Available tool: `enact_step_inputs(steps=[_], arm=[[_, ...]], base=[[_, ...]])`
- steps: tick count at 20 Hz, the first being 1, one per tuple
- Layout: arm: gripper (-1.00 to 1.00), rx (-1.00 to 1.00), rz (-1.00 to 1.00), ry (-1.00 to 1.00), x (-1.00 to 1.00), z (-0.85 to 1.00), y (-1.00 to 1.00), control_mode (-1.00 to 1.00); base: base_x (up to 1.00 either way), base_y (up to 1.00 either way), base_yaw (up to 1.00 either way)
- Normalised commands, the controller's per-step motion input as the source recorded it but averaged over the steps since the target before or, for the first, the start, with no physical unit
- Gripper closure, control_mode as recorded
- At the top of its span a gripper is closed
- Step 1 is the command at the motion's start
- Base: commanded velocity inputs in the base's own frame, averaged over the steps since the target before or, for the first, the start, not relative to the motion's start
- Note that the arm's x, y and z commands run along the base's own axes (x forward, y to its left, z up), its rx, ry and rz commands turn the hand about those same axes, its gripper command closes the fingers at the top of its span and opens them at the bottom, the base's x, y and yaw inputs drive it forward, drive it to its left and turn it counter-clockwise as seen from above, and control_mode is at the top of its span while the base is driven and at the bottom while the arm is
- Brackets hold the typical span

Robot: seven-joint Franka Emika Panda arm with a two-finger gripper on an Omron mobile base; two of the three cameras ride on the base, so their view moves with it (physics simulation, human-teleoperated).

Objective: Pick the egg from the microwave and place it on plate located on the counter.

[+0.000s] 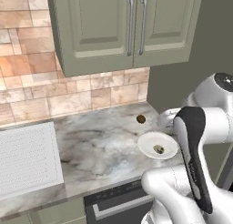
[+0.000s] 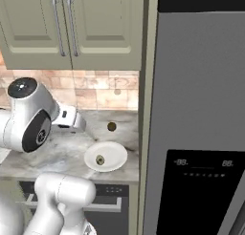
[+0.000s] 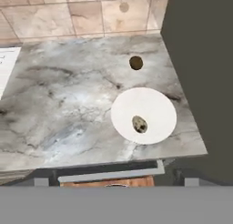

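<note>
- The plate (image 3: 144,114) is the one open container on the tabletop (image 3: 73,104): a plain white, round, shallow dish near the tabletop's front edge, close to the dark tall panel on the right.
- Inside the plate lies the egg (image 3: 139,124), small, oval and mottled olive-tan with dark patches. It rests on the plate's floor, off-centre toward the front rim, and touches nothing else.
- The left base view shows the same: the egg (image 1: 159,149) sits in the plate (image 1: 154,141), in the part nearer the tabletop's front edge.
- From the right base view, the egg (image 2: 100,159) lies in the left-front part of the plate (image 2: 112,155).
- A small dark brown ball (image 3: 135,62) sits on the bare stone behind the plate, toward the tiled wall, apart from the plate's rim.
- A white ribbed surface (image 1: 27,157) lies on the left part of the tabletop, well apart from the plate.
- Pale green wall cabinets (image 1: 123,27) hang above, their doors closed, so their contents cannot be seen.
- The end effector's fingertips are visible at the bottom of the hand view, wide apart, and in the base views the arm's own links cover it.
- The hand camera looks down on the plate and egg from above.
</note>
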Motion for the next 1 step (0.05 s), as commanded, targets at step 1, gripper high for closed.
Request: enact_step_inputs(steps=[1], arm=[[-1.0,0.0,-0.07,-0.04,-0.49,0.75,-0.03,-1.0]], base=[[0.0,0.0,0.0]])
